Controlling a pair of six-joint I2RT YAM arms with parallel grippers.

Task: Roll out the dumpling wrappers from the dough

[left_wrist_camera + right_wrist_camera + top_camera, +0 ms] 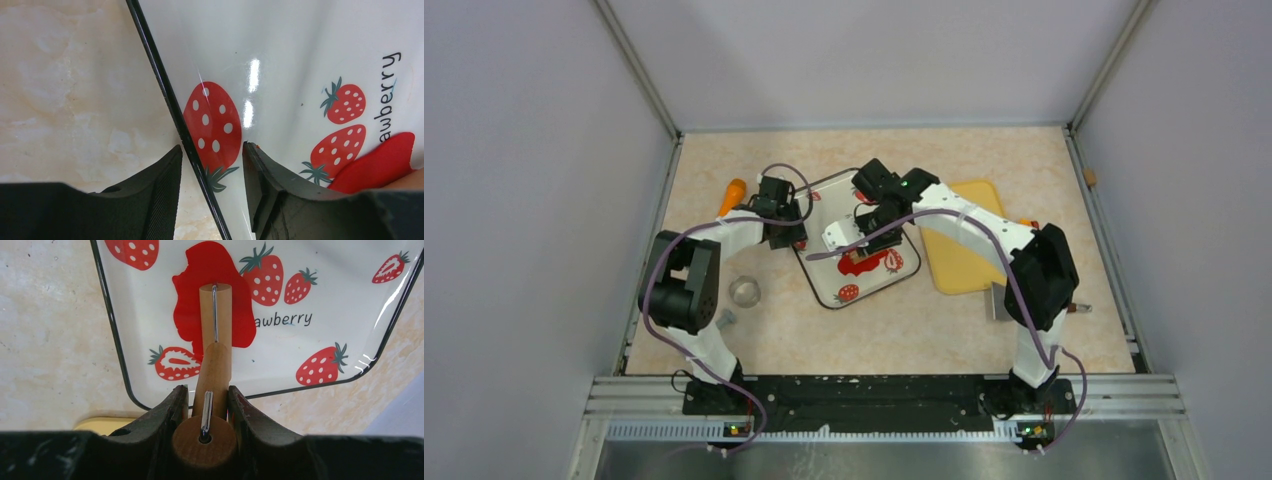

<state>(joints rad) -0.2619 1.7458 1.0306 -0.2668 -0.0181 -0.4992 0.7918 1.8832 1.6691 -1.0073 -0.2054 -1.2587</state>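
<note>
**Operator:** Where is the flattened red dough [187, 315] located?

**Technician:** It is on the white strawberry-print tray with a black rim [824, 282], mid-tabletop [874, 340]. It lies under the wooden roller [222, 315] clamped in the right gripper [207, 392] jaws.

**Operator:** What is adjacent?

**Technician:** The yellow rectangular board [959, 265] is right of the tray and the clear glass cup [745, 291] is left. The left gripper [211, 150] jaws straddle the tray's left rim.

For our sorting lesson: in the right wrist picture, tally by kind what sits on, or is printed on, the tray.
printed strawberries: 6 showing, one cut off by the picture's edge
red dough piece: 1
wooden roller: 1
Total: 8
</note>
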